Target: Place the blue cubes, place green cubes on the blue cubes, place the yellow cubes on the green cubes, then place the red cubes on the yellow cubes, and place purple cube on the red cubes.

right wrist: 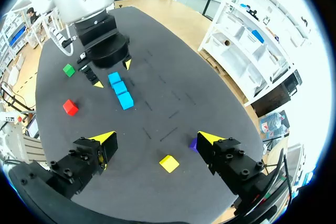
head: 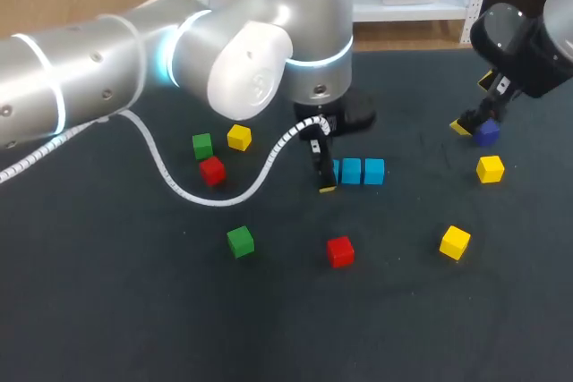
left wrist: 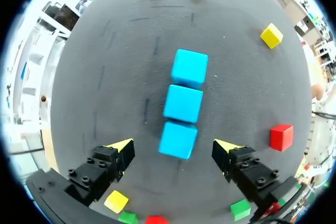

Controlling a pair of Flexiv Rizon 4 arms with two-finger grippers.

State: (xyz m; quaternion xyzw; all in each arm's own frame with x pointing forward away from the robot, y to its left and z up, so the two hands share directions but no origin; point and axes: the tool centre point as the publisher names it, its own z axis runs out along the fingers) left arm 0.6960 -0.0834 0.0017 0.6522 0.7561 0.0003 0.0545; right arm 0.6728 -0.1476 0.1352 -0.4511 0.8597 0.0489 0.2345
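Observation:
Three blue cubes lie in a tight row (head: 362, 171) (left wrist: 182, 103) (right wrist: 120, 88) at the table's middle. My left gripper (head: 326, 169) (left wrist: 175, 146) stands open over the row's near end; the end cube (left wrist: 178, 139) sits between its fingers with a gap on both sides. Two green cubes (head: 202, 145) (head: 240, 241), two red cubes (head: 212, 170) (head: 340, 250) and three yellow cubes (head: 239, 137) (head: 490, 168) (head: 455, 241) lie scattered. The purple cube (head: 487, 133) (right wrist: 193, 144) rests at the far right, beside one finger of my open, empty right gripper (head: 473, 123) (right wrist: 157, 140).
The left arm's white coiled cable (head: 170, 176) loops over the table near the left red and green cubes. A yellow cube (right wrist: 169, 163) lies under the right gripper. Bare dark mat fills the table's front strip.

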